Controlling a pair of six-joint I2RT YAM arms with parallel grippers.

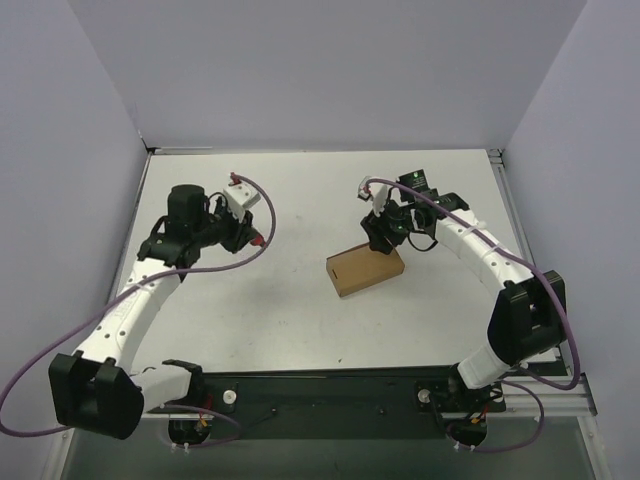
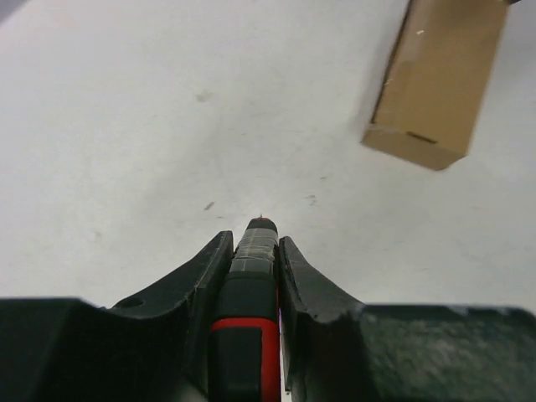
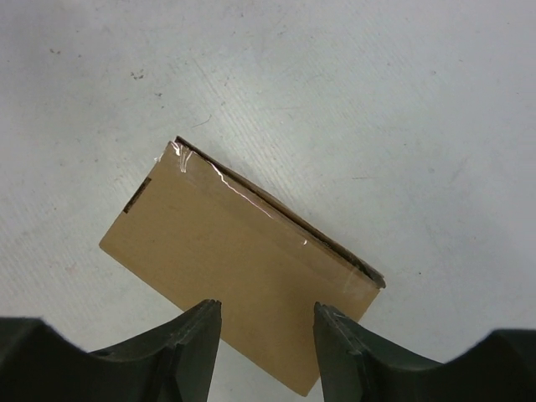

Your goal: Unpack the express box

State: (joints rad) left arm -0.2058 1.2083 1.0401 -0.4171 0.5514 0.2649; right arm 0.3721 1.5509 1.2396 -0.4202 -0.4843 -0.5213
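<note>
White table (image 1: 300, 200), express box (image 3: 226, 251) flat just beneath right end effector (image 3: 268, 311)

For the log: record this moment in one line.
left gripper: shut on utility knife | right gripper: open above express box | box flat on table

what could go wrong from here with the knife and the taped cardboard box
1. The right gripper stands open over the small brown cardboard box without clamping it, so the box may slide on the white table once a blade pushes on it.
2. The clear tape runs along one edge near that gripper; the red-and-black utility knife held in the left gripper could strike its fingers.
</note>
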